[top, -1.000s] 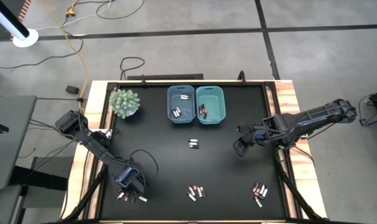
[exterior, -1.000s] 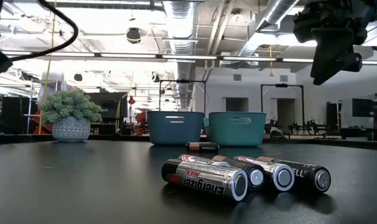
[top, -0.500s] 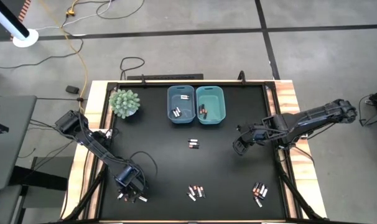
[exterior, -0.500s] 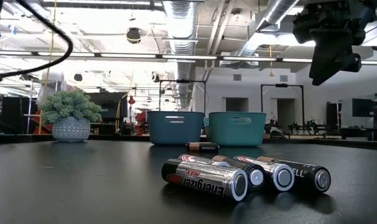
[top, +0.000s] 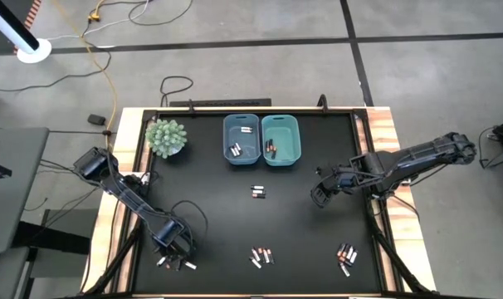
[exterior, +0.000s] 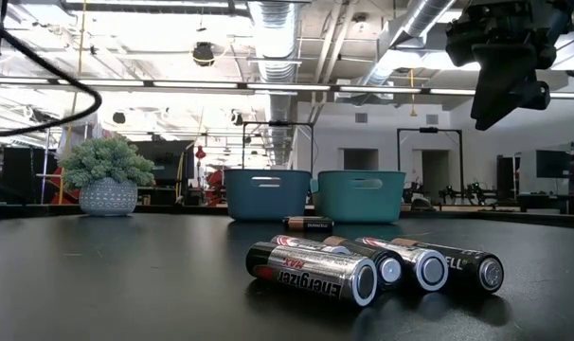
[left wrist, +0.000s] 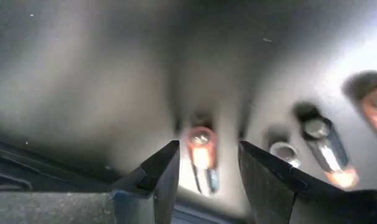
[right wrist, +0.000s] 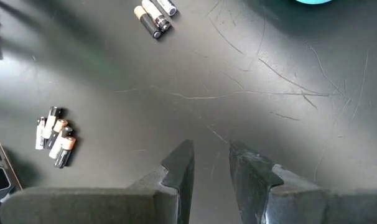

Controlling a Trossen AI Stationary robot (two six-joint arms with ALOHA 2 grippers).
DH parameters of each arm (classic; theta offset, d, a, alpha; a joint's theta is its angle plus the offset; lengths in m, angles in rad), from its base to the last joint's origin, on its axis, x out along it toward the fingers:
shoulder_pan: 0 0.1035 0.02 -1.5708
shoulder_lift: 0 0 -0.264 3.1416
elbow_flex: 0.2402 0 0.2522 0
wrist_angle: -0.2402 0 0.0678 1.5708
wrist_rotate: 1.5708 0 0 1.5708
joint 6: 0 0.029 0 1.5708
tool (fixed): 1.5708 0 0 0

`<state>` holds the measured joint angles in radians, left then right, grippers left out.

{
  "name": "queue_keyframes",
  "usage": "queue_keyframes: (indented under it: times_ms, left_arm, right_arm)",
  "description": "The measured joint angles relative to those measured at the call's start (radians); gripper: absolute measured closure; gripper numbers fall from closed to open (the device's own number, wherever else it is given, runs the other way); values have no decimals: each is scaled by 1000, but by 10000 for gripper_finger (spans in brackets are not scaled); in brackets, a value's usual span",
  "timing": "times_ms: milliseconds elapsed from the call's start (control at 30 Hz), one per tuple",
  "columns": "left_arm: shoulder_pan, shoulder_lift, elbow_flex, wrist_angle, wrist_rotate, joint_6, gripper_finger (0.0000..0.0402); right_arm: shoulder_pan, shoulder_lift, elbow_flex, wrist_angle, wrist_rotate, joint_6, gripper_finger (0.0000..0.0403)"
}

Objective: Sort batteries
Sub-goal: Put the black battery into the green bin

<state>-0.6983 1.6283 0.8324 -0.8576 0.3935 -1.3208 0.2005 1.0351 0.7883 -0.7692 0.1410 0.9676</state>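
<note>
The copper-capped dark battery lies flat on the black table top at the near left corner, one of a small huddle of short cylindrical batteries there. Over the last second the left gripper has crept slightly nearer the table's near edge and settled over this huddle, while its jaw gap has stayed the same. I judge that the approach is nearly finished and the pick itself is the step in hand, with nothing lifted yet.

In the left wrist view the battery sits between the two dark fingers, which stand spread on either side of it and apart from it: released, not grasping. A silvery battery lies just beside it, outside one finger, and another copper-ended one is further off.

Other loose clusters lie at the near middle, the near right and the table's centre. The darker blue rectangular plastic bin and the teal rectangular plastic bin touching it at the far edge each hold a few batteries already.

The right gripper has not moved; it hangs above bare table at the right, its fingers a little apart and holding nothing.
</note>
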Motion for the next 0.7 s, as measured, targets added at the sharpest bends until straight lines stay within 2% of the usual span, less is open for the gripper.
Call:
queue_keyframes:
  times_ms: [200, 367, 700]
  left_arm:
    - [2, -5, -86, 103, 37, -54, 245]
    - [13, -4, -93, 101, 40, -35, 254]
    - [76, -1, -97, 69, 33, 40, 335]
  right_arm:
    - [0, 0, 0, 0, 0, 0, 284]
    - [0, 0, 0, 0, 0, 0, 284]
    - [0, 0, -5, 1, 0, -8, 284]
